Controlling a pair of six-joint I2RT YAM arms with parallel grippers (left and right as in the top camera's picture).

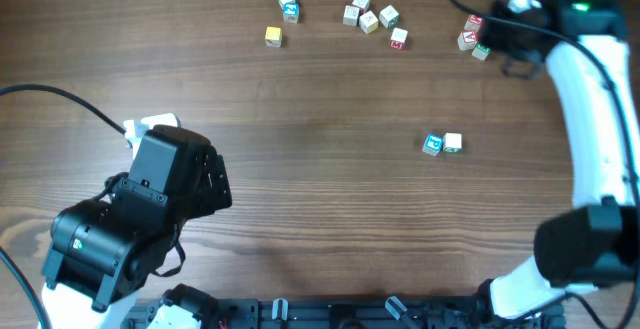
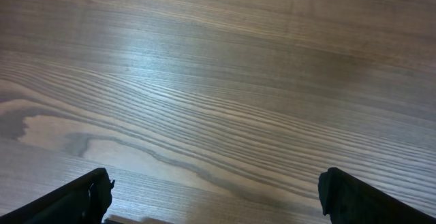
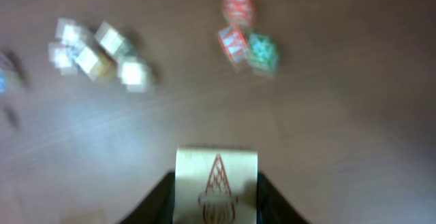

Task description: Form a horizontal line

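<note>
Line (image 1: 442, 144) so far is two cubes: teal cube (image 1: 432, 145) and cream cube (image 1: 453, 142), touching edge to edge, right of centre on the table (image 1: 320, 189). Long axis runs left-right in the overhead view, with the cream end a hair higher.

Right gripper (image 3: 216, 191) is clamped on a cream-faced cube with a red figure (image 3: 216, 173). The wrist view shows it seated between both fingers. In the overhead view that gripper sits at the far right edge, just beside the red and green cubes (image 1: 472, 37), and its body hides the held cube.

Key relation: the line lies toward the near edge and slightly left of the right gripper, well apart. The cream end faces the right arm's side, so that looks like the natural free end to butt against, with the cube face square to the row axis.

Left gripper (image 2: 216, 183) is fully spread over bare wood with nothing between the fingers, and it's much farther from the line. Right arm's job, I'd say.

The loose cluster (image 1: 368, 17) along the far edge isn't in the way.
</note>
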